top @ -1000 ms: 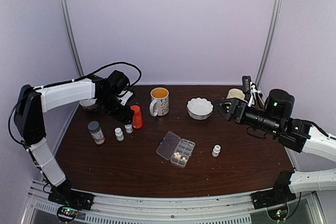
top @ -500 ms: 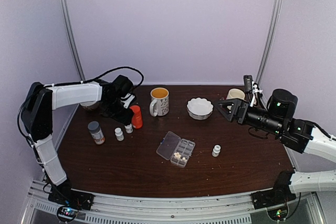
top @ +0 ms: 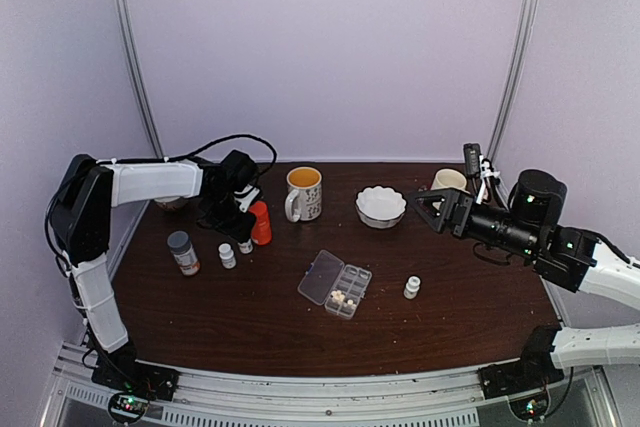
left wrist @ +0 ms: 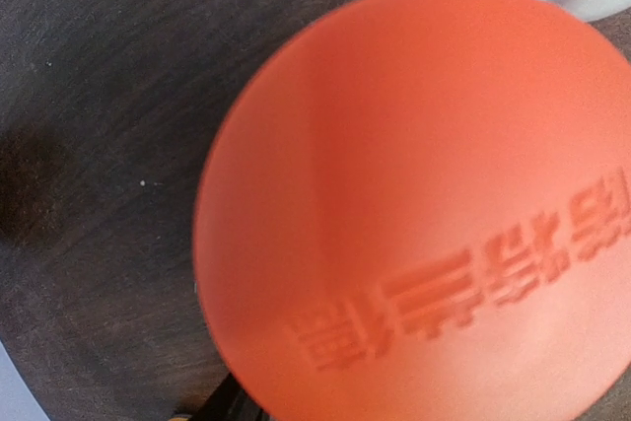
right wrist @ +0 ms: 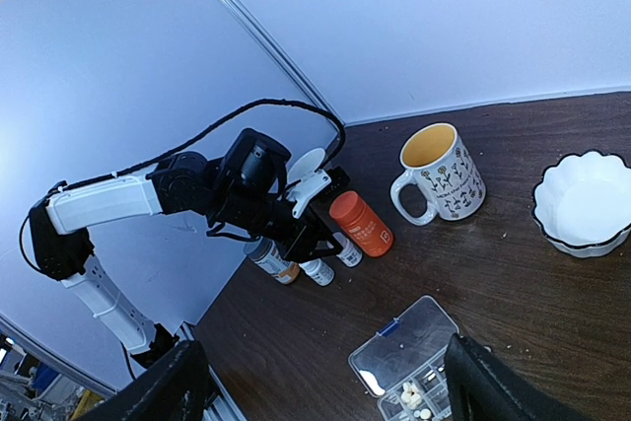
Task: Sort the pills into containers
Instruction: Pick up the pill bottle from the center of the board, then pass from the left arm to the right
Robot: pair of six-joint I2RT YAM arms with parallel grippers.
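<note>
Left arm at the orange bottle, pills in the box

I'm holding my left gripper (top: 238, 221) against the orange bottle (top: 260, 222), far left; its jaws are partly open, but I cannot tell whether they are moving. My right gripper (top: 422, 211) is hanging wide open, far right. The pills (top: 343, 297) are lying at the near end of the open organizer box (top: 322, 275), mid-table.

Orange bottle (top: 260, 223), mug (top: 304, 193), white bowl (top: 381, 206) near desk's (top: 250, 332) far edge. Grey-capped bottle (top: 182, 252), two small white bottles (top: 227, 255) toward left edge; third white bottle (top: 411, 288) toward right.

Clear glossy plastic organizer box (top: 321, 277), matt orange bottle (top: 260, 223), dark wooden table (top: 250, 322)
</note>
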